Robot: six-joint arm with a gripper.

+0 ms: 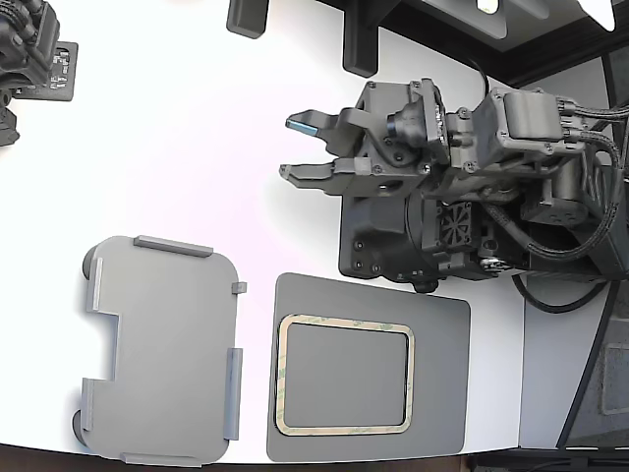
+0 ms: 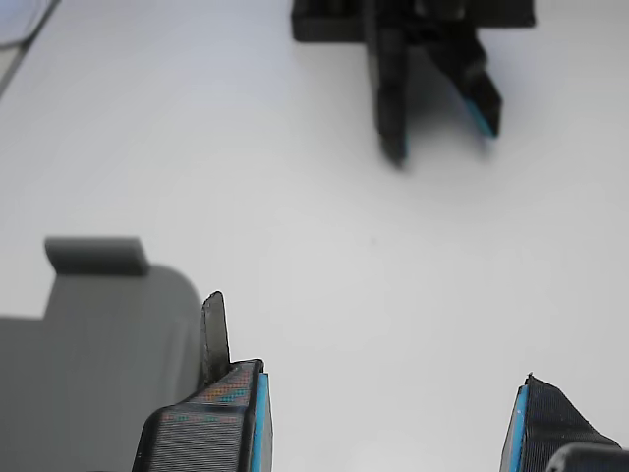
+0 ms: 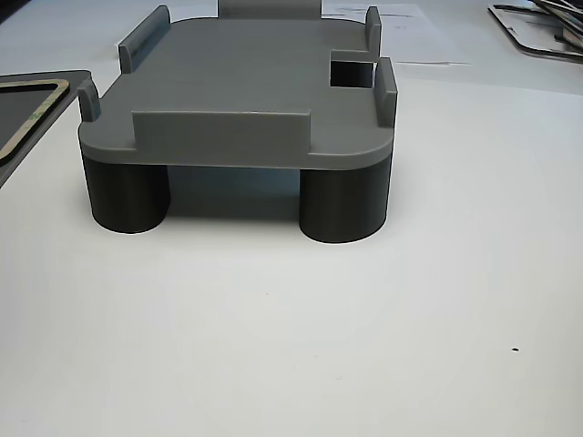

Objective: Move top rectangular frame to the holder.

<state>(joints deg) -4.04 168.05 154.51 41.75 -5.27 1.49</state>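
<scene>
Gripper [image 1: 300, 147] hangs above bare white table [image 1: 197, 128], jaws apart, nothing between them; the wrist view confirms an empty gap between the blue-edged fingertips [image 2: 257, 423].

Top rectangular frame [image 1: 344, 324] lies flat on the dark grey pad [image 1: 442, 374], toward the pad's side nearer the holder, hollow middle showing pad through it. Thin tan ring, greenish mottling. No sign in these views of how many frames are stacked there. Frame is well apart from the gripper and untouched.

Holder [image 1: 162, 344] sits at the exterior view's left of the pad, just beside it, not touching as far as can be told. Side view shows it raised on dark round feet [image 3: 342, 205], with upright edge tabs [image 3: 223, 123] and a notch [image 3: 351, 73]; its top is bare.

Judgement: task not yet begun, the approach is the step in hand. The ring is very thin and flush to the pad, so the fingers likely need to straddle one rail, one finger inside the hollow, and close low. Risks: dragging the pad, or bending the frame. Placement should drop it level inside the tabs.

A second dark gripper [image 2: 432, 69] shows across the table in the wrist view, idle.
</scene>
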